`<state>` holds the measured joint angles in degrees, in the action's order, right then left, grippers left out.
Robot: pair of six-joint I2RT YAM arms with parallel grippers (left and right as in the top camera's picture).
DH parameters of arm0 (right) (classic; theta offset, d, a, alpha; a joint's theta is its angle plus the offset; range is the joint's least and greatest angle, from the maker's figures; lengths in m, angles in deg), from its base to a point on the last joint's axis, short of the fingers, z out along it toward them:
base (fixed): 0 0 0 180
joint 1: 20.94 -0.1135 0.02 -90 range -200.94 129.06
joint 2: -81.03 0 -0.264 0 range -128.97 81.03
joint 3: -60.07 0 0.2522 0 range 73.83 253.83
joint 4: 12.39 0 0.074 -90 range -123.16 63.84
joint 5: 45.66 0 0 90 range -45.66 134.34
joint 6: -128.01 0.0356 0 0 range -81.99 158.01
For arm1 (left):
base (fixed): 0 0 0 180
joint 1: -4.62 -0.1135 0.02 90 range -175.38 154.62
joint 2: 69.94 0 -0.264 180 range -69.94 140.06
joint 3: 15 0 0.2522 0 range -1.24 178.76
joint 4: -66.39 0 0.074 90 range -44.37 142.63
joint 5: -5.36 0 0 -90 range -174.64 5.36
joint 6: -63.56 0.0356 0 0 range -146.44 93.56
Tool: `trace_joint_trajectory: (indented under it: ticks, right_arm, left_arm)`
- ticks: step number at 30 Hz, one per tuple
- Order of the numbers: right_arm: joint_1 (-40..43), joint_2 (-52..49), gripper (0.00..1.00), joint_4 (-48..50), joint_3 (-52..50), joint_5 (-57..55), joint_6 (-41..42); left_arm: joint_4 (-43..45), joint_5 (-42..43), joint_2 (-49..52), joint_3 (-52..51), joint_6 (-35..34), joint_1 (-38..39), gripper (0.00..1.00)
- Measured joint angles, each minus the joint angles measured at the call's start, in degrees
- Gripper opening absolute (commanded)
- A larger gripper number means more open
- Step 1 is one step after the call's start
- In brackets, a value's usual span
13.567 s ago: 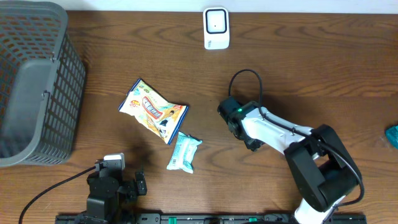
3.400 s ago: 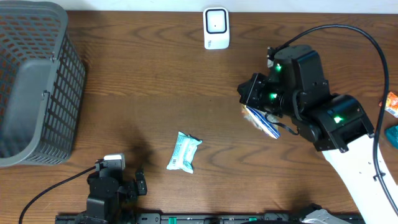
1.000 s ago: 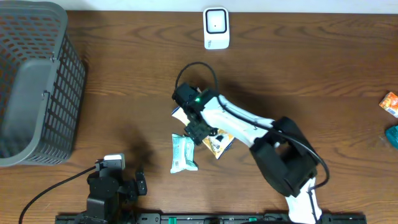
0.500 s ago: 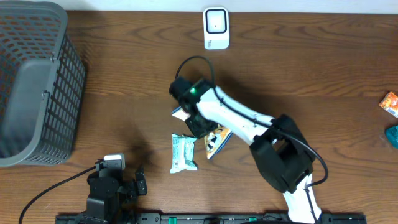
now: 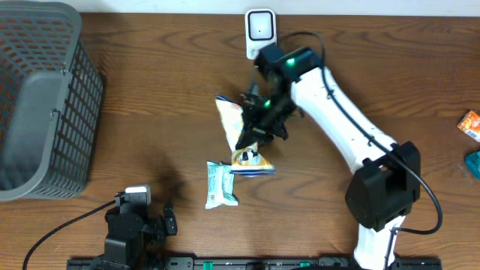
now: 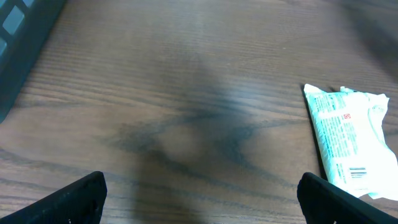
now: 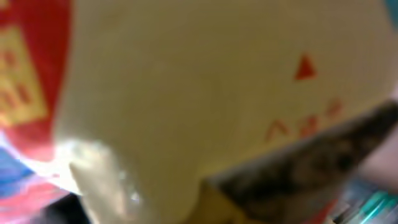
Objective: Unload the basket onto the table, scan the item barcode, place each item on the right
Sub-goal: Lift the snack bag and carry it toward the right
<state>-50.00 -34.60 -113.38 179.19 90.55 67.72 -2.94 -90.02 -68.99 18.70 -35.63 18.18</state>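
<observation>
The item, a yellow snack bag (image 5: pixel 238 133) with red and blue print, hangs above the table with my right gripper (image 5: pixel 261 120) shut on its middle. Its lower end dangles just over a mint-and-white packet (image 5: pixel 221 184) lying flat. The white barcode scanner (image 5: pixel 260 34) stands at the far edge, just beyond the right arm. In the right wrist view the bag (image 7: pixel 186 93) fills the picture, blurred, and hides the fingers. My left gripper (image 5: pixel 166 221) rests open at the near edge; its wrist view shows the left gripper (image 6: pixel 200 186) over bare wood, with the packet (image 6: pixel 345 140) to the right.
A grey mesh basket (image 5: pixel 45 97) takes up the far left of the table. An orange item (image 5: pixel 470 124) and a teal item (image 5: pixel 473 163) lie at the right edge. Dark wood tabletop (image 5: pixel 150 90) runs between basket and scanner.
My right gripper shut on the snack bag beside the packet, then lifted it up and back toward the scanner. The packet and the left arm stayed put.
</observation>
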Motion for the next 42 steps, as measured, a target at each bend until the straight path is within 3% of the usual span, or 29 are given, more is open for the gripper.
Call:
trace_joint_trajectory:
  ticks: [8,14,19,23,27,31,36,42]
  right_arm:
    - [3.7,0.0,0.01,-6.1,0.0,13.1,9.3]
    - [4.6,0.0,0.01,-6.6,0.0,15.6,2.4]
    - [5.3,0.0,0.01,-6.5,0.0,16.6,-14.1]
    - [5.7,0.0,0.05,-5.9,0.0,18.7,-34.9]
    - [5.0,0.0,0.01,-4.9,0.0,17.0,-57.4]
    - [3.3,0.0,0.01,-2.9,0.0,15.1,-72.8]
    - [1.4,0.0,0.01,-2.9,0.0,21.4,-94.7]
    - [1.0,0.0,0.01,-4.9,0.0,30.0,-110.3]
  left_arm:
    - [0.0,0.0,0.0,0.0,0.0,0.0,0.98]
    - [0.0,0.0,0.0,0.0,0.0,0.0,0.98]
    - [0.0,0.0,0.0,0.0,0.0,0.0,0.98]
    - [0.0,0.0,0.0,0.0,0.0,0.0,0.98]
    - [0.0,0.0,0.0,0.0,0.0,0.0,0.98]
    - [0.0,0.0,0.0,0.0,0.0,0.0,0.98]
    - [0.0,0.0,0.0,0.0,0.0,0.0,0.98]
    - [0.0,0.0,0.0,0.0,0.0,0.0,0.98]
